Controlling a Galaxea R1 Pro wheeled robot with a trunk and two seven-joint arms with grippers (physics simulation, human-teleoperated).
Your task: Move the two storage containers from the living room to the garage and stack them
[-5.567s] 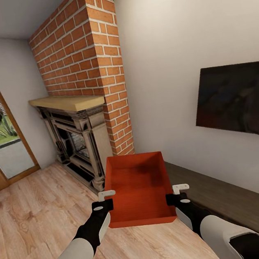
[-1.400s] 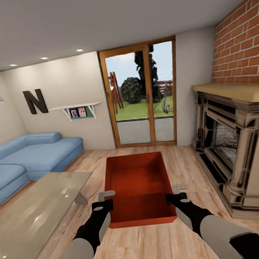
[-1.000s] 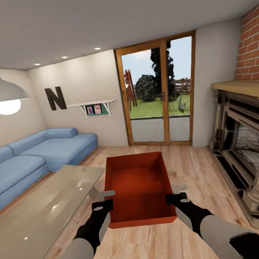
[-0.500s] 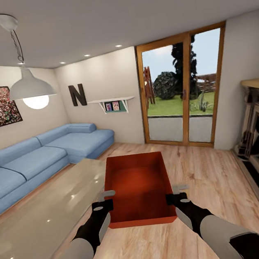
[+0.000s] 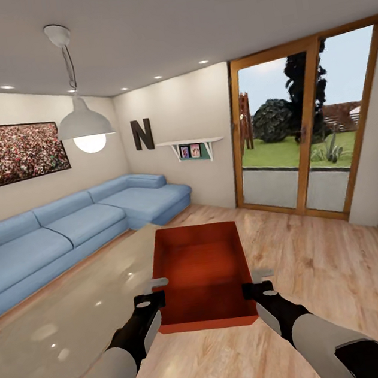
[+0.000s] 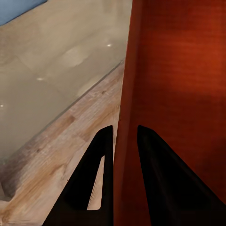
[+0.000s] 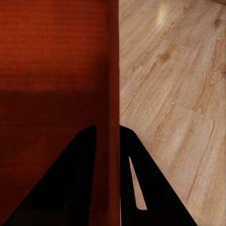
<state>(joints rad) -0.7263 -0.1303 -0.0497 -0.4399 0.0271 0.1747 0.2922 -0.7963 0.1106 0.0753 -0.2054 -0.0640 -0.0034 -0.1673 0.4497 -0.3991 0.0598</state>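
Note:
One orange-red storage container (image 5: pixel 202 278) hangs in front of me above the light wood plank floor of the living room, held level between both arms. My left gripper (image 5: pixel 155 297) is shut on its left wall (image 6: pixel 123 141), one finger on each side of the thin wall. Its right wall (image 7: pixel 112 141) is pinched the same way by my right gripper (image 5: pixel 255 284). The container is empty and has no lid.
A glossy low table (image 5: pixel 64 328) lies close at the left, its edge beside the container. A blue corner sofa (image 5: pixel 67 225) lines the left wall under a pendant lamp (image 5: pixel 84 126). A glass patio door (image 5: pixel 314 134) stands at the right. Wood floor (image 5: pixel 335 276) stretches to the right.
The whole view has swung left: fireplace and brick chimney slid out at the right, sofa, lamp and wall picture came in. The container stays held the same way between both grippers.

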